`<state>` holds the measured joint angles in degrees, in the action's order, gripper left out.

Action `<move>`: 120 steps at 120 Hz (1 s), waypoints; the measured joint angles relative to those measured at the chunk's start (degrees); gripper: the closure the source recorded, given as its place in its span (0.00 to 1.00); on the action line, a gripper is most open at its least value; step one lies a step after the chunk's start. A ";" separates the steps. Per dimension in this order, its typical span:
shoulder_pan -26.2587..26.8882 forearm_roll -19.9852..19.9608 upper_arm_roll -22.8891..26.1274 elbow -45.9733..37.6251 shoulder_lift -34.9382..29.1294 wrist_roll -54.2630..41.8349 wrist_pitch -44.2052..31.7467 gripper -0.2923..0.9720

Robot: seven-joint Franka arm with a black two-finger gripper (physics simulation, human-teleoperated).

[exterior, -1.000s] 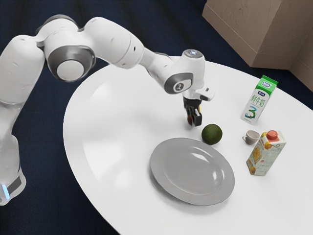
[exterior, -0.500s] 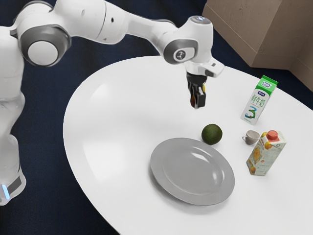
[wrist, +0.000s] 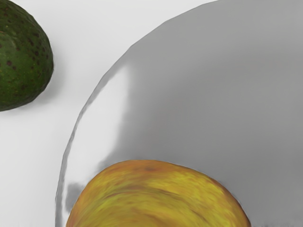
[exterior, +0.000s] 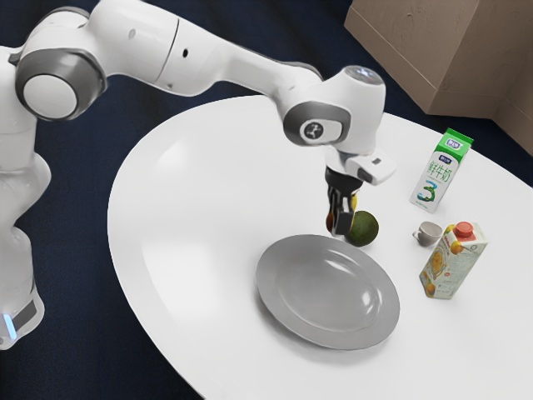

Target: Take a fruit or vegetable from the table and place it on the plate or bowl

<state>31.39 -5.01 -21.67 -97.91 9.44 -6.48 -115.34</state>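
Observation:
My black gripper (exterior: 337,222) is shut on a small yellow-orange fruit (exterior: 330,220), holding it just above the far rim of the grey plate (exterior: 326,292), beside a dark green avocado (exterior: 364,228) that rests on the white table. In the wrist view the held yellow-orange fruit (wrist: 158,196) bulges large under the hand, over the grey plate (wrist: 213,85), whose rim curves past it. The avocado (wrist: 21,56) lies on the table outside that rim.
On the exterior view's right stand a green-and-white milk carton (exterior: 441,169), a small white cup (exterior: 428,233) and an orange juice carton (exterior: 452,259). A brown box (exterior: 433,42) sits beyond the round table (exterior: 191,217).
My hand has lifted the fruit off the table, swung toward the exterior view's right and come down over the plate's far rim. Avocado and plate have not moved.

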 joint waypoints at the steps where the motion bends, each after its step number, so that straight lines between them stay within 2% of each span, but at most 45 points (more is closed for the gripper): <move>1: 0.23 0.00 -0.02 -0.09 -0.06 0.06 0.03 0.60; 24: 5.10 1.19 -0.16 -4.37 -3.46 2.19 0.49 0.60; 40: 6.95 1.56 0.08 -6.96 -3.61 4.10 -0.03 0.60; 72: 7.67 1.51 0.56 -12.48 -1.30 7.36 -9.28 0.60; 74: 7.64 1.49 0.67 -12.51 -0.98 7.53 -9.85 0.59; 85: 7.45 1.07 1.52 -12.26 0.19 8.00 -12.17 0.43; 94: 7.46 0.91 1.64 -11.74 0.34 8.28 -13.22 0.35; 102: 7.52 1.41 1.08 -4.84 0.22 8.38 -9.59 0.31; 110: 7.48 3.06 -0.29 9.41 -0.86 8.46 0.12 0.28; 116: 9.50 3.89 -3.78 16.51 -8.31 8.57 9.40 0.27; 120: 13.41 5.26 -7.13 17.39 -17.50 8.84 15.33 0.27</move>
<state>44.80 0.25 -28.80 -80.52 -8.06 2.35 -100.01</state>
